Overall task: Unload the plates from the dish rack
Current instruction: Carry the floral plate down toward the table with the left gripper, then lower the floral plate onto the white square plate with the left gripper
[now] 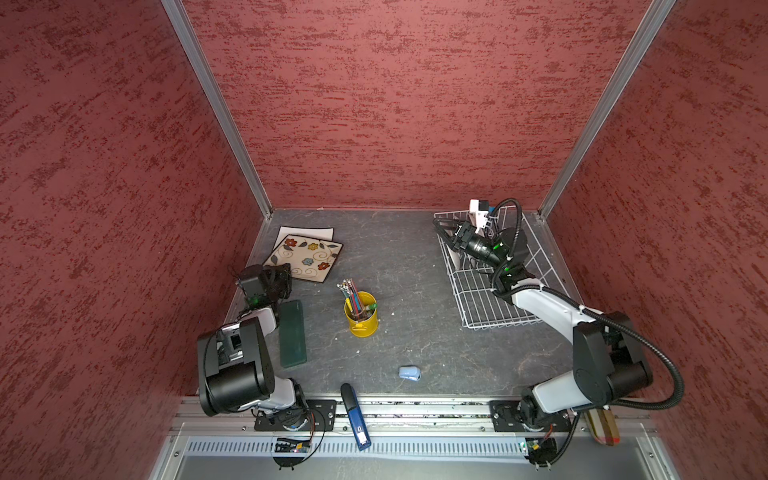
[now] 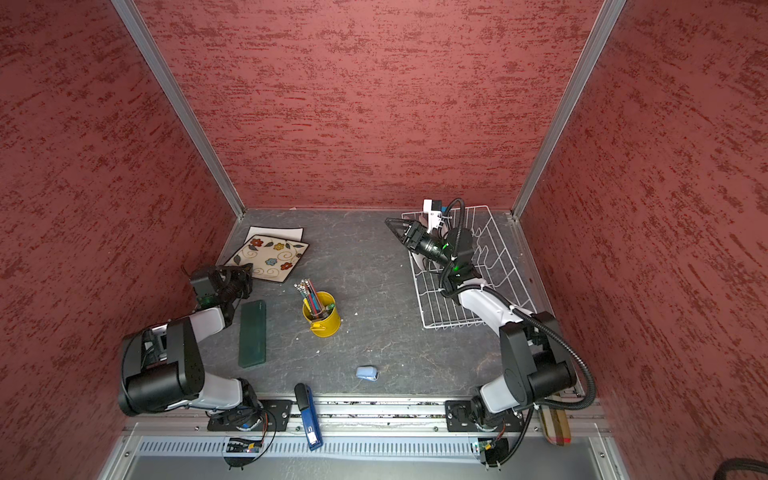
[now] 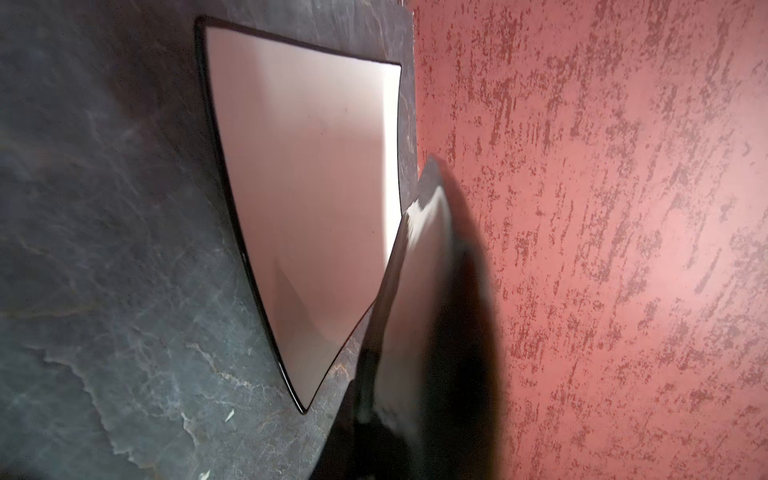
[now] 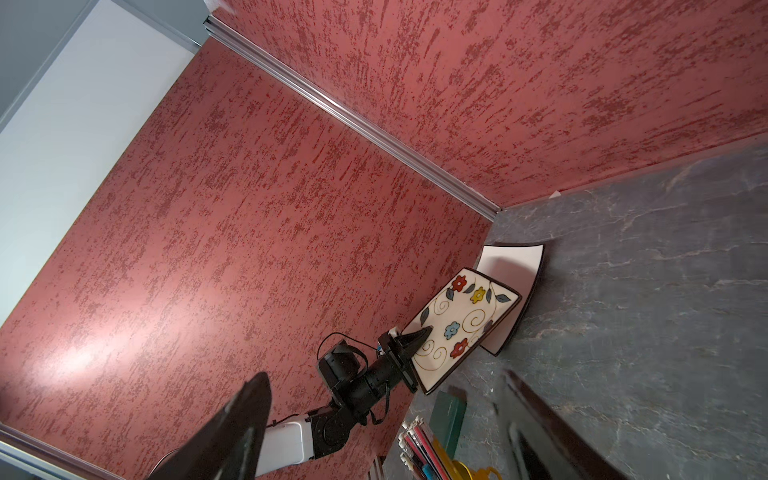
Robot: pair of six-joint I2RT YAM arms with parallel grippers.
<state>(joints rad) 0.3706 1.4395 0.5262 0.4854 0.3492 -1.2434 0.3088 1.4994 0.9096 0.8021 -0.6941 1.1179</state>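
The plates look like glazed ceramic, so figure stiff, fairly heavy for their size, slick on the glaze and easy to chip if they clack together. The flowered square plate is already out of the dish rack. It's over at the far left corner of the table, tilted up off the surface, with the left gripper pinched shut on its near dark edge. Just under and behind it lies a second square plate, face up with the plain pale top showing. The two overlap in both top views, so I'd guess the main risk is one rim knocking the other on the way down. A pinch at one side means the whole weight hangs off that spot, so it could swivel or slip; lowering it slow and flat seems smart. The right gripper hovers over the far left corner of the rack with its jaws wide apart, holding nothing. There's a pale sliver low in the rack under that arm that might be another plate on edge, can't tell. If it is, I'd take the top rim and lift straight up between the prongs.
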